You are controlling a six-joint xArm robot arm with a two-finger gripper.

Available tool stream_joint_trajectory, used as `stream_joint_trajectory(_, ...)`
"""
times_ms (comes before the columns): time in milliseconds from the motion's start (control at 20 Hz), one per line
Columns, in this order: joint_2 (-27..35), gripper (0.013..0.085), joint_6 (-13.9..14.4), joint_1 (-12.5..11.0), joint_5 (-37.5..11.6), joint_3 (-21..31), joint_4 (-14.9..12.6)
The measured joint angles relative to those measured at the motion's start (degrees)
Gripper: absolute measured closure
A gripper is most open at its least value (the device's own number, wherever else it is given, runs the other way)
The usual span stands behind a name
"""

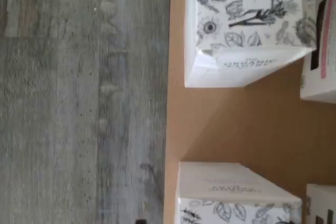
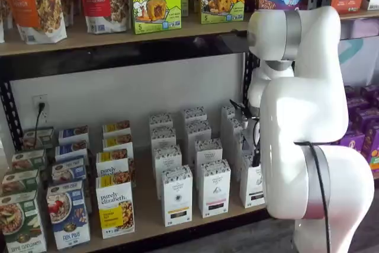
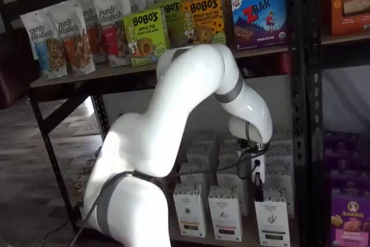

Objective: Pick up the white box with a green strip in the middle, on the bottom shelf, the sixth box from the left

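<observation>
The white box stands at the front of the bottom shelf, a greenish strip low on its face. In a shelf view the white box is partly covered by the arm. My gripper hangs beside the box, its fingers lower than the box's top. Its black fingers show side-on and no box is between them. The wrist view looks down on the tan shelf board with two white cartons with leaf-patterned tops and a bare gap between them. Their front strips are hidden, so I cannot tell which is the white box.
Two similar white cartons stand left of it, then granola boxes and cereal boxes. More cartons line up behind each front one. A pink-striped carton sits behind one front carton. Grey plank floor lies beyond the shelf edge.
</observation>
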Motion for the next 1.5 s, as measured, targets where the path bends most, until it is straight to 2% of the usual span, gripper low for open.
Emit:
stream_joint_trajectory(450,2.7,0.0130,0.7,-0.1,-2.1,-1.1,-1.0)
stream_joint_trajectory(950,4.9,0.0130,4.3,-0.2,-3.5,-2.4,-5.5)
stream_joint_trajectory(1500,7.5,0.0130,5.6,0.1,-4.0,-4.8,-6.5)
